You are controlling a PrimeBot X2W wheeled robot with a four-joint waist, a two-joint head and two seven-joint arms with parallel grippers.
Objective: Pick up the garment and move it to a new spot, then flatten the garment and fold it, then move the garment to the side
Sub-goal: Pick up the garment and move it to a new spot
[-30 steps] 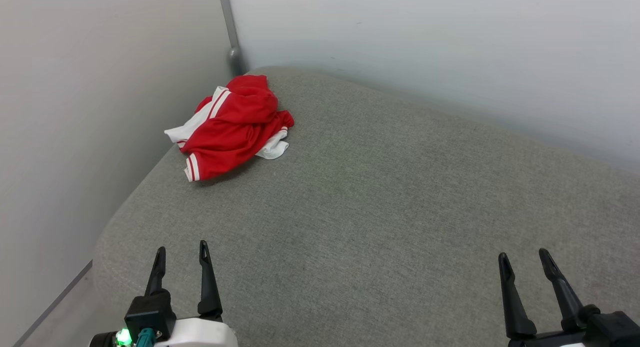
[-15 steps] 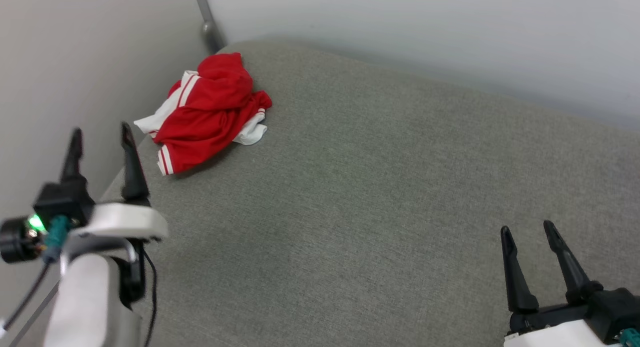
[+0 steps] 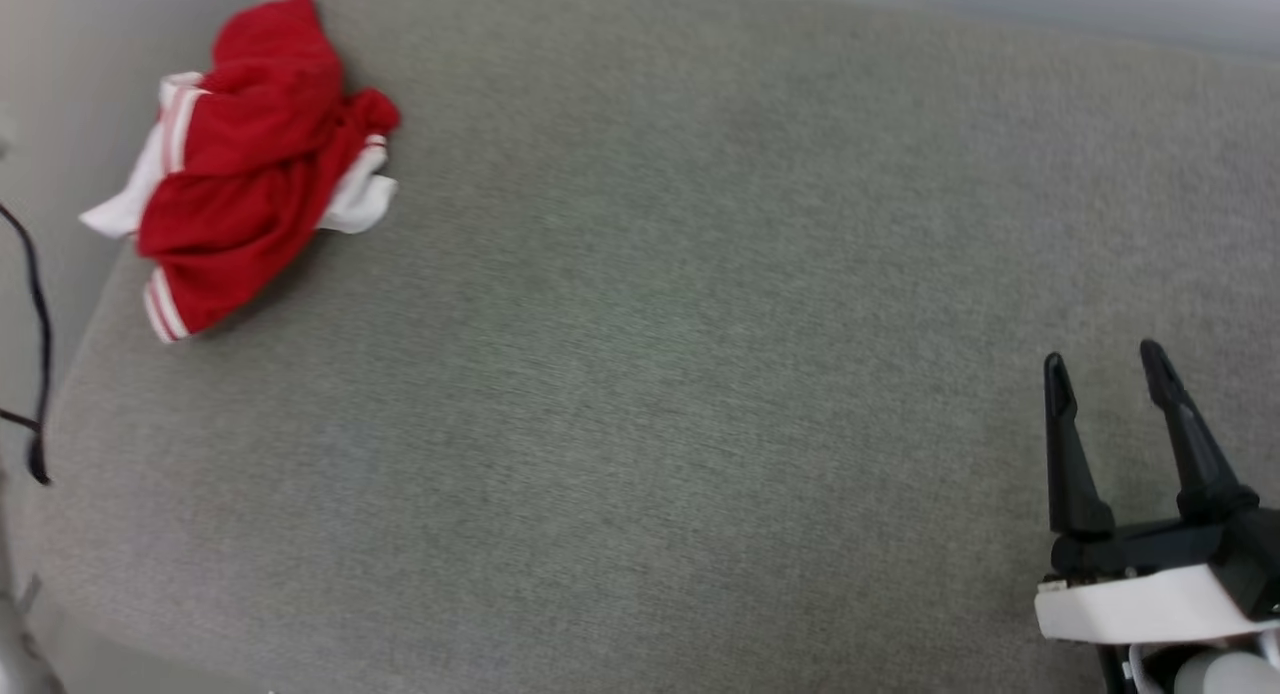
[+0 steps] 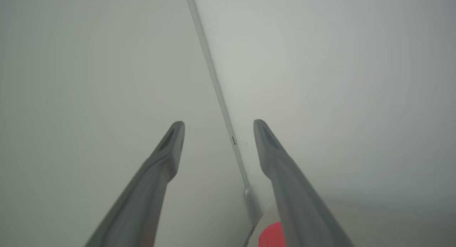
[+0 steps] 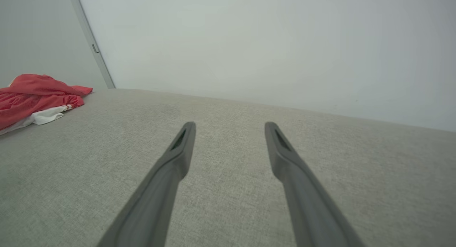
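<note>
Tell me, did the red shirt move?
No. The red shirt still lies crumpled at the same far left corner of the grey cushion; only the camera shifted.

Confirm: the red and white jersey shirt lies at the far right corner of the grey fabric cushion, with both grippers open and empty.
No: the head view shows the red and white jersey shirt at the far left corner of the grey fabric cushion; the left gripper and right gripper are open and empty.

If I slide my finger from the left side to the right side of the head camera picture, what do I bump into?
Thin black cable → crumpled red-and-white garment → bare stretch of grey fabric surface → right gripper, its two dark fingers spread apart.
</note>
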